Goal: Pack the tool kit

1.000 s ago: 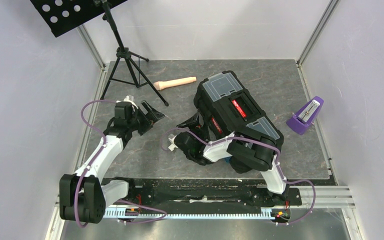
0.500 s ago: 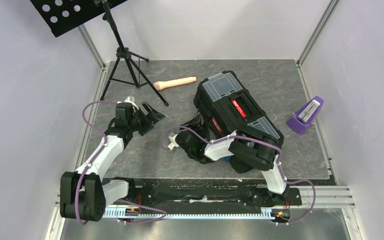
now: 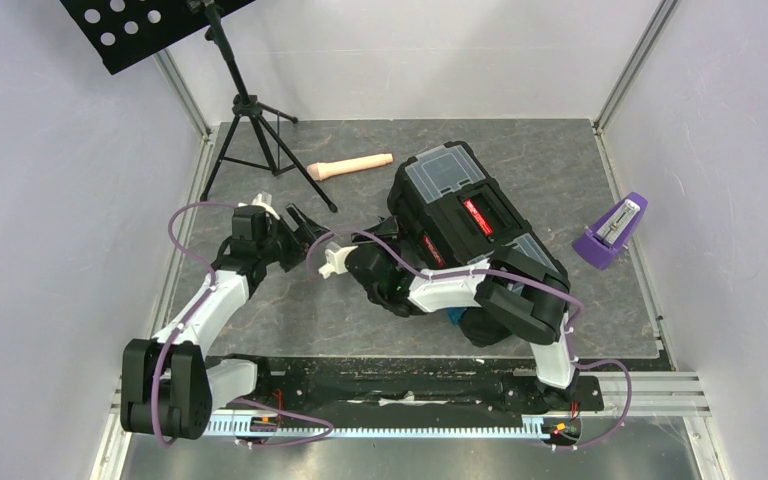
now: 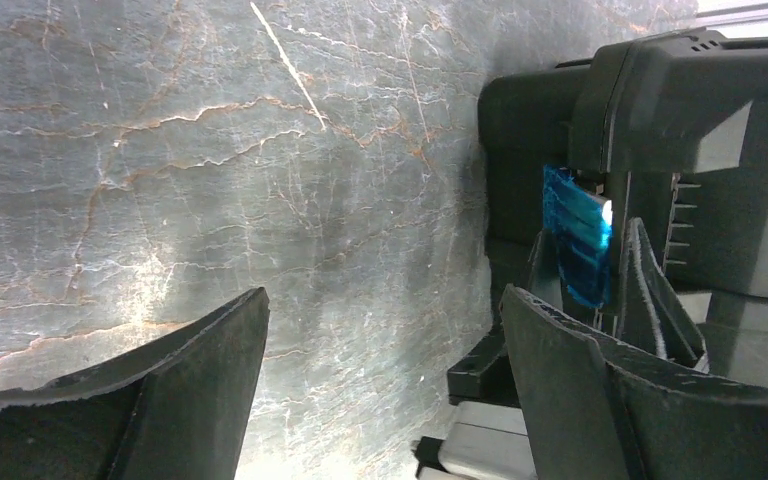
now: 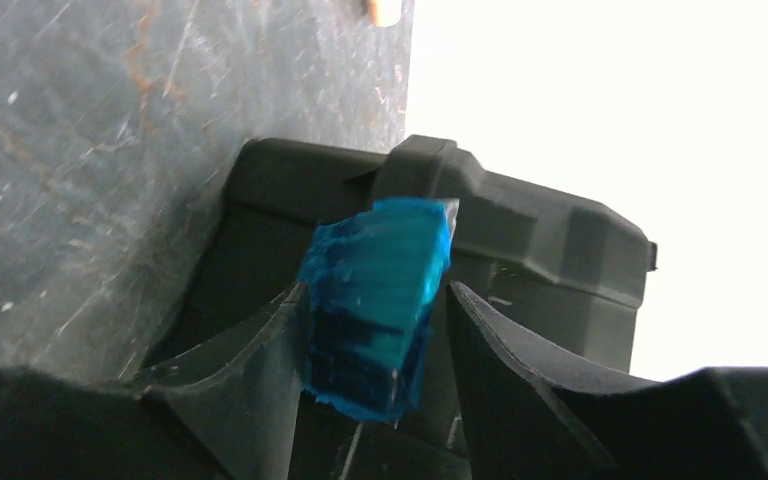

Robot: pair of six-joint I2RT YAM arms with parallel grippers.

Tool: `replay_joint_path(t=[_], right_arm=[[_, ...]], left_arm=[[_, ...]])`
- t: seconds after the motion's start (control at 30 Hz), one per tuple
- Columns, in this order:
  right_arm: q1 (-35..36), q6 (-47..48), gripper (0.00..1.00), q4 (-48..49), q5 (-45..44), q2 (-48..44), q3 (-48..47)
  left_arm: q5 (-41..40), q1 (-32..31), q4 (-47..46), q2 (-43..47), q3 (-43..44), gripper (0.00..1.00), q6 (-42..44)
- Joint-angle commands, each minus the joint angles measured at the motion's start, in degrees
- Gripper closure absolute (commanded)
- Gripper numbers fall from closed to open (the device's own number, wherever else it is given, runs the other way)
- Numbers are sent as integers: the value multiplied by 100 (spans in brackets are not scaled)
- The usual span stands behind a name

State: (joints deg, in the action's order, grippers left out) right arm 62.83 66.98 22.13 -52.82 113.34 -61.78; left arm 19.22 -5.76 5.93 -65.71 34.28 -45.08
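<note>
The black toolbox [image 3: 470, 215] lies slantwise mid-table, its clear-lidded compartments and red-labelled handle facing up. My right gripper [image 3: 398, 262] is at its near-left side. In the right wrist view, the right gripper [image 5: 375, 290] straddles a blue latch [image 5: 375, 300] on the toolbox [image 5: 540, 230]. One finger touches the latch and a thin gap shows at the other. My left gripper [image 3: 303, 228] hovers just left of the box, wide open over bare table [image 4: 382, 300], facing the same latch [image 4: 575, 235]. No pliers or screwdrivers are in view.
A beige wooden handle [image 3: 350, 166] lies left of the toolbox's back end. A purple stapler-like object [image 3: 610, 235] sits near the right wall. A black tripod stand [image 3: 250, 120] occupies the back left corner. Enclosure walls close in on three sides.
My right gripper moved up and left onto the toolbox's blue latch and its jaws narrowed around it. My left gripper edged slightly right, still wide open.
</note>
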Motion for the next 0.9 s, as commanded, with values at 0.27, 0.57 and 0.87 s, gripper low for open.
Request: replay_joint_path(t=[0.27,0.57,0.87], right_arm=[[-196,-719,64,-71,-165,-488,-470],[-403,-1488,68,-641,78,-656,-572],[-642,-2376,67,-1104,667,-1002,-511]], left_arm=[[359,-13,-384,-69,-76,9,9],[686,-277,-874,-316,-100,9,-215],[356,-1397,-1968,-1132,64,10,-792]])
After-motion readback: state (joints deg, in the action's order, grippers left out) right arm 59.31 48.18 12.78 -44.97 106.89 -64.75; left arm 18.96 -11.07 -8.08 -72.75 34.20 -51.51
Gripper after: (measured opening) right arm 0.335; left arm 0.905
